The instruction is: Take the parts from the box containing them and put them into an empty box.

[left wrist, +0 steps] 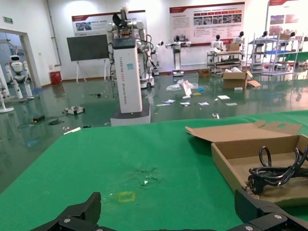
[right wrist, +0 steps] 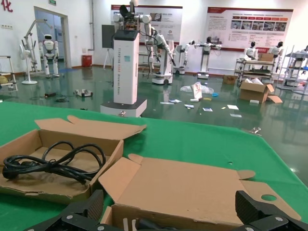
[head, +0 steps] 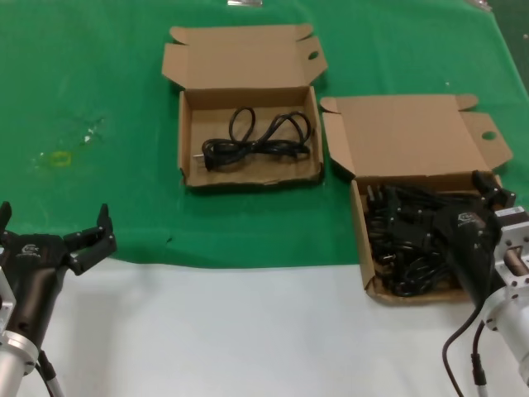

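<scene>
The squarish cardboard box (head: 413, 136) stands at the right with its lid open, an oval hole in the lid's ear. A pile of black power cords (head: 401, 236) fills its tray. My right gripper (head: 446, 207) hangs open and empty just above that pile; in the right wrist view it (right wrist: 171, 214) faces the lid (right wrist: 192, 183). The wide short box (head: 183, 132) stands farther back at the centre and holds one looped cord (head: 256, 141), which also shows in the right wrist view (right wrist: 53, 163). My left gripper (head: 54, 227) is open and empty at the near left.
The boxes sit on a green mat (head: 99, 83) with a small yellow mark (head: 58, 157) at the left. A white table surface (head: 248, 331) lies in front of the mat. In the left wrist view the wide box (left wrist: 250, 149) lies beyond the open left gripper (left wrist: 168, 214).
</scene>
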